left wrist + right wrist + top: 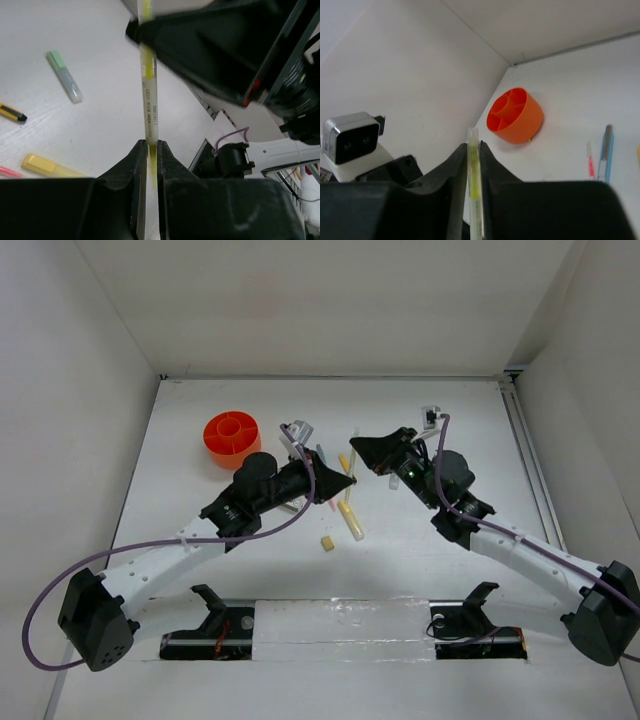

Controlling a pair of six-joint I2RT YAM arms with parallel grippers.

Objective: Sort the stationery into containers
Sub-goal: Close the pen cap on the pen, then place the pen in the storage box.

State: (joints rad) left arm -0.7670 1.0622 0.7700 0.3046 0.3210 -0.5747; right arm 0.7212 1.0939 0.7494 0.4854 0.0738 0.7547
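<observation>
One orange cup [222,455] and one tan cube eraser [326,542] stood on the worktop [450,570]. Six writing tools could be counted: one pale yellow highlighter [150,100] raised off the surface and five lying loose, namely one green-capped marker [64,76], one yellow-and-black pen [12,113], one broad yellow marker [50,166], one blue pen and one pink pen [9,171]. Two robot arms, the left arm [170,550] and the right arm [520,545], shared the scene.

Matt black moulded plastic on left hand [151,145] and right hand [473,147]. Held in both: highlighter [149,100], smooth translucent plastic barrel with printed lettering. Beyond right hand: cup [515,116], bright orange plastic, slight gloss. Below left hand: desk [100,130], white, matt, faint grain.
</observation>
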